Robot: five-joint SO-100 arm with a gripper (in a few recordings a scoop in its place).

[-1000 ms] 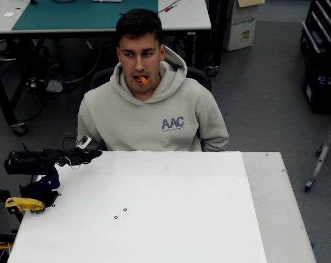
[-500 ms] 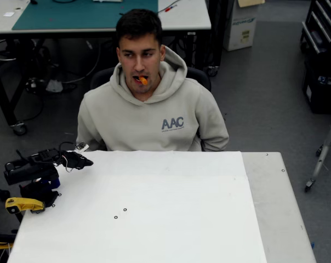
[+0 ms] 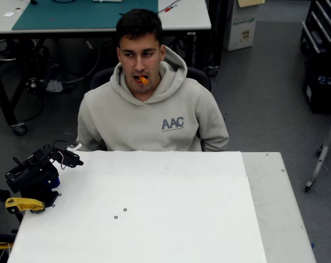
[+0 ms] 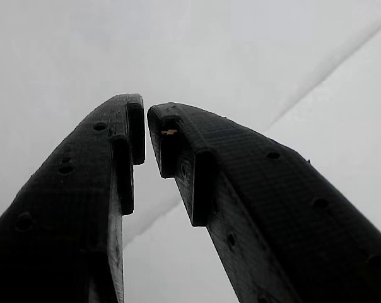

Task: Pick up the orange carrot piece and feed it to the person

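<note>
The orange carrot piece (image 3: 143, 80) sits in the mouth of the person (image 3: 153, 112) behind the white surface (image 3: 154, 219). The black gripper (image 3: 73, 160) hangs over the surface's far left corner — its fingers (image 4: 197, 158) nearly together, holding nothing.
</note>
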